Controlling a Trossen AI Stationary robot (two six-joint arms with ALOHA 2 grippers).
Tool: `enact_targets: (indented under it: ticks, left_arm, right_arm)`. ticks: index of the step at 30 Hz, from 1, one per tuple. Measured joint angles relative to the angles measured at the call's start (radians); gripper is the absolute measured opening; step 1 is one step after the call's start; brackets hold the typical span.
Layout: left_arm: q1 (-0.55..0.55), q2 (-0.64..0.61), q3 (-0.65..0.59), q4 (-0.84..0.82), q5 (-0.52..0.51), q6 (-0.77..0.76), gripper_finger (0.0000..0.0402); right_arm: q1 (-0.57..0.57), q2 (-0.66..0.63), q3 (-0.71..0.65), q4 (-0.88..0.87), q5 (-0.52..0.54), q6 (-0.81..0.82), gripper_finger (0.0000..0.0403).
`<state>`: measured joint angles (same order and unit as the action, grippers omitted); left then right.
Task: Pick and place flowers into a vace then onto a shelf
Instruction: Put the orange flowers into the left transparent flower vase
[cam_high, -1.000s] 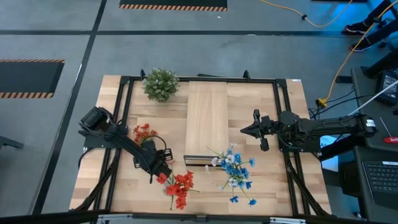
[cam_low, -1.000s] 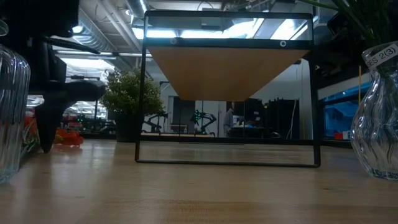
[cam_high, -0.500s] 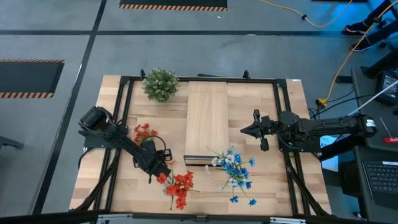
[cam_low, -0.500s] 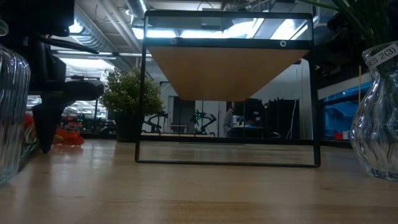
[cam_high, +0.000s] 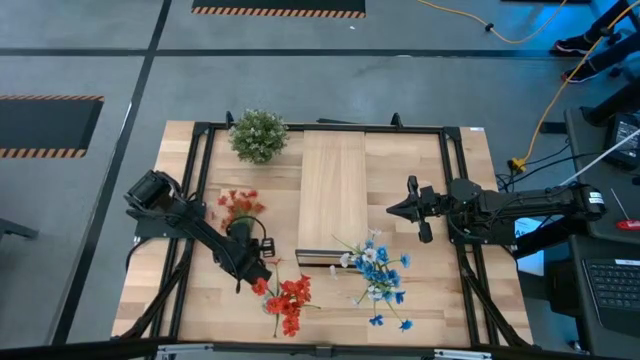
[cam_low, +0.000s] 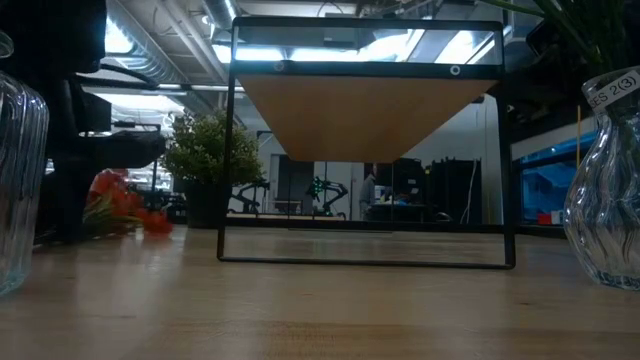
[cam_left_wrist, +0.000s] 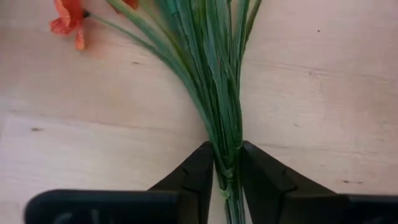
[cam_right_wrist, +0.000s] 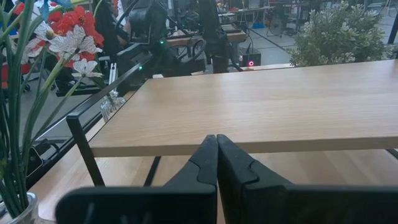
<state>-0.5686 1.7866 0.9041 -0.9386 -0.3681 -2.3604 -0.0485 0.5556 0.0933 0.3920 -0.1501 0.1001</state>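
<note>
A spray of red-orange flowers (cam_high: 238, 203) lies on the table left of the shelf (cam_high: 333, 190), its blooms (cam_low: 122, 203) toward the far edge. My left gripper (cam_high: 240, 232) is shut on its green stems (cam_left_wrist: 219, 93). More red flowers (cam_high: 288, 300) and blue-and-white flowers (cam_high: 378, 275) stand in glass vases (cam_low: 606, 215) near the front edge. My right gripper (cam_high: 392, 210) hangs shut and empty, right of the shelf, pointing level at it (cam_right_wrist: 216, 140). My left gripper pinches the bundle of several green stems at its lower end (cam_left_wrist: 227, 163) between its two fingers (cam_left_wrist: 198, 171). The fingers come steeply from above and lie across the stems. The stems fan out beyond the fingers along the tabletop toward the blooms.
A round bushy green-white plant (cam_high: 258, 135) stands at the far left corner. The shelf is a pale wood board on a black wire frame (cam_low: 365, 262) mid-table. The table's black frame rails (cam_high: 200, 150) run along both sides. Bare wood lies between the two vases at the front.
My left gripper has closed on the stems of the lying red spray and rolled slightly. The spray has swung: its blooms have shifted a little toward the far edge and the shelf, and stand higher and farther right in the low view.
</note>
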Motion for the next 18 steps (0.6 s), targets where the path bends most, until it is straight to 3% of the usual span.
enact_targets:
  ticks: [8,18]
  left_arm:
    - [-0.008,0.002,-0.004,-0.007,-0.01,0.1,0.0053]
    - [-0.008,0.002,-0.006,-0.014,-0.006,0.141,0.0086]
  right_arm:
    - [0.0,0.0,0.0,0.0,0.0,0.0,0.0]
    - [0.0,0.0,0.0,0.0,0.0,0.001,0.0]
